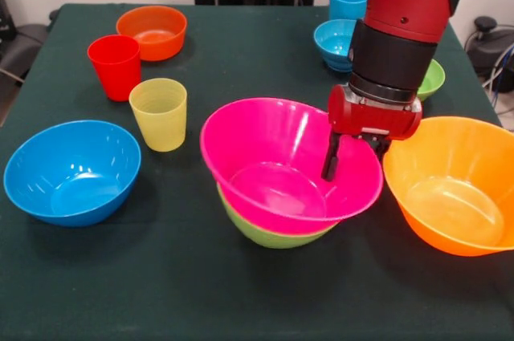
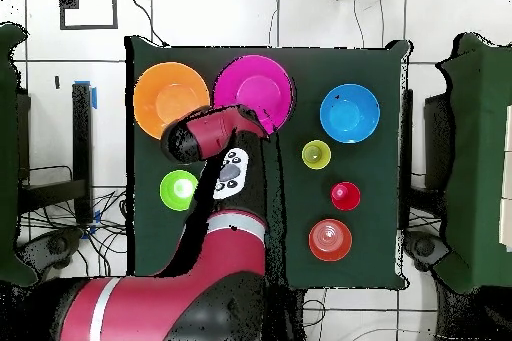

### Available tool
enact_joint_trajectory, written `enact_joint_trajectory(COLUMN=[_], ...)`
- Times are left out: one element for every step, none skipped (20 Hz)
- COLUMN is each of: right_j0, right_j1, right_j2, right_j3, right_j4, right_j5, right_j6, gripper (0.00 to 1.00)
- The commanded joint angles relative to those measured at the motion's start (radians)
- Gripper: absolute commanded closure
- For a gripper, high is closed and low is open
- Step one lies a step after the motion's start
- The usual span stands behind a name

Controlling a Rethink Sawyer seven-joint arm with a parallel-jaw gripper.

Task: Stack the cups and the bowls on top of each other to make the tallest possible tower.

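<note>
The large pink bowl (image 1: 273, 168) sits nested and slightly tilted in the medium green bowl (image 1: 273, 235) at the table's middle; this pair is the tower, and the pink bowl also shows in the overhead view (image 2: 254, 89). My gripper (image 1: 353, 160) stands astride the pink bowl's right rim, open, with one finger (image 1: 330, 158) inside the bowl and the other behind the rim. The large yellow-orange bowl (image 1: 454, 188) stands just to the right. The yellow cup (image 1: 159, 113) and red cup (image 1: 115, 66) stand upright to the left. The light blue cup (image 1: 347, 2) stands at the back.
A medium blue bowl (image 1: 72, 171) stands at the front left. A small orange bowl (image 1: 152, 32) is at the back left, a small blue bowl (image 1: 336, 42) behind the arm, and a small green bowl (image 1: 431, 79) to its right. The arm (image 2: 200, 137) covers part of the table overhead.
</note>
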Motion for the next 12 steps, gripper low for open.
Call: enact_joint_trajectory(right_j0=[-0.009, -0.005, 0.000, 0.002, 0.003, 0.006, 0.006, 0.005, 0.005, 0.004, 0.003, 0.002], right_j1=[0.077, 0.073, 0.068, 0.065, 0.060, 0.057, 0.053, 0.048, 0.044, 0.046, 0.043, 0.038], right_j2=[0.132, 0.126, 0.119, 0.117, 0.114, 0.112, 0.111, 0.112, 0.112, 0.113, 0.113, 0.114], right_j3=[0.043, 0.047, 0.051, 0.052, 0.055, 0.056, 0.059, 0.064, 0.068, 0.061, 0.064, 0.073], right_j4=[-0.017, -0.018, -0.019, -0.018, -0.018, -0.017, -0.017, -0.016, -0.015, -0.013, -0.014, -0.016], right_j5=[0.149, 0.151, 0.154, 0.161, 0.165, 0.173, 0.179, 0.184, 0.189, 0.196, 0.195, 0.190], right_j6=[-0.057, -0.052, -0.047, -0.045, -0.046, -0.046, -0.048, -0.049, -0.050, -0.052, -0.052, -0.051], gripper=[0.00, 0.00, 0.00, 0.00, 0.00, 0.00, 0.00, 0.00, 0.00, 0.00, 0.00, 0.00])
